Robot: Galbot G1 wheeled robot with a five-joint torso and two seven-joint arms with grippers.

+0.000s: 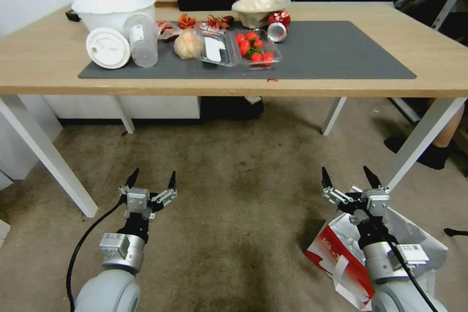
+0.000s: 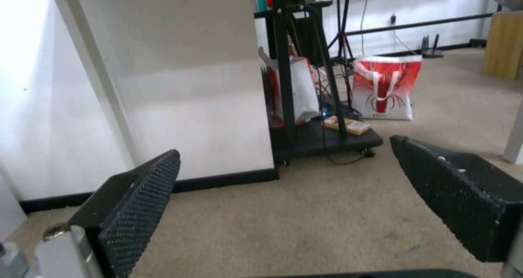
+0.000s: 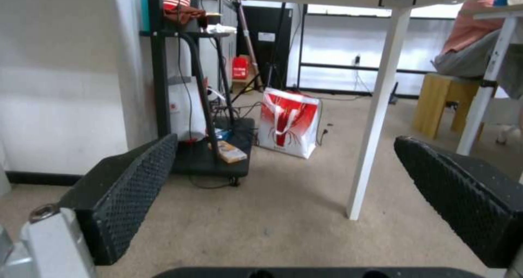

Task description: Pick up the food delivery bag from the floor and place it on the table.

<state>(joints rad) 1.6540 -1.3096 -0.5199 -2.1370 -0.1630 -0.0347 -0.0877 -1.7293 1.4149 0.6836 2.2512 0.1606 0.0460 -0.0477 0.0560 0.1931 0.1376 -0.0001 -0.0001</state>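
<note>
Head view shows the large light-wood table with white angled legs (image 1: 341, 87) ahead, its dark grey mat (image 1: 336, 53) bare on the robot's right half and crowded on the left with a white plastic tub (image 1: 114, 9), a lidded clear cup (image 1: 142, 39) and a clear box of red tomatoes (image 1: 255, 48). The boxy white food delivery bag with red side panels and silver foil lining (image 1: 341, 253) sits on the worn brownish-grey carpet floor (image 1: 234, 195), in front of the table's near right leg and directly under the right arm. The right gripper (image 1: 348, 178) hovers above the bag's far edge, jaws apart and empty. The left gripper (image 1: 152, 179) hangs over bare carpet in front of the table's left side, jaws also apart. To grasp well, I judge the right gripper should draw back over the bag and lower onto a white strap handle (image 1: 339, 268), closing on the strap rather than the flimsy foil wall.
</note>
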